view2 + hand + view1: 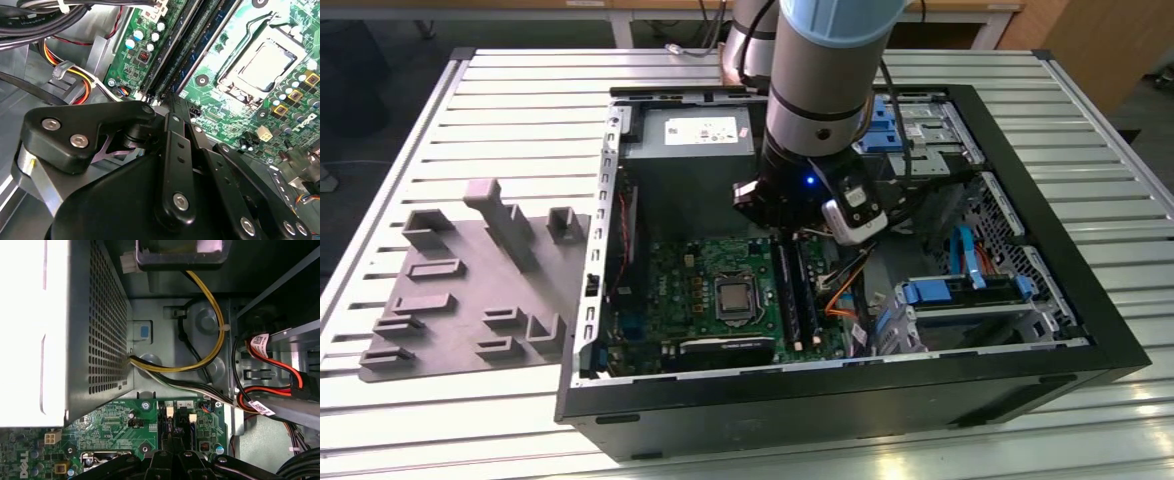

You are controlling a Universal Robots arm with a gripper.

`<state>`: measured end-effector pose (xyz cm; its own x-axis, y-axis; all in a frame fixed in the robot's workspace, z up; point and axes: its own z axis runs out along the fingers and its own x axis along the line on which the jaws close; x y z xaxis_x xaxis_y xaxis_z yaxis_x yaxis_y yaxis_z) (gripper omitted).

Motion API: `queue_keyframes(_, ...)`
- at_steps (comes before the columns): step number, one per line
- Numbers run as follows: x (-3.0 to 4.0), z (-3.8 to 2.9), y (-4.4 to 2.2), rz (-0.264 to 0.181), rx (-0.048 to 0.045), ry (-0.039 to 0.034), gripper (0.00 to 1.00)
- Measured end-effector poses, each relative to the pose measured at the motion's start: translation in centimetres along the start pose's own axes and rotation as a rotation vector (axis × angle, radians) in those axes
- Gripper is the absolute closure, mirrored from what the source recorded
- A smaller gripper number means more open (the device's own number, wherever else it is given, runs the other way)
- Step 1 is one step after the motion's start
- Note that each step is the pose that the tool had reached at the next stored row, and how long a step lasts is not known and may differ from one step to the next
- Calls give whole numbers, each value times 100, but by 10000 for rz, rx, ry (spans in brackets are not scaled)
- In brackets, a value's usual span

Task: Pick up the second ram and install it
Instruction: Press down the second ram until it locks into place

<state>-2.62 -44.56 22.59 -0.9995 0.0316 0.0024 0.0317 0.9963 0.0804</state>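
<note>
In the exterior view, the gripper (785, 232) hangs inside the open computer case (1067, 330), at frame centre, right over the motherboard's (700, 290) black memory slots (795, 290). Its fingers (176, 132) look nearly closed at the slots' end, but I cannot tell whether they grip the second ram. White cable labels carry print too small to read.

- The arm (821, 70) reaches steeply down from the far edge of the exterior view, its silver-grey link close to upright.
- Its wrist (787, 190) sits low, a small blue light glowing on it.
- The black end effector (172, 107) points downward, linkage bars drawn near together in the second wrist view.
</note>
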Motion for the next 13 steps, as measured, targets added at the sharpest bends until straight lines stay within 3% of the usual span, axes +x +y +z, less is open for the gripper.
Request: queue_keyframes(13,3,43,-3,0,25,-1,89)
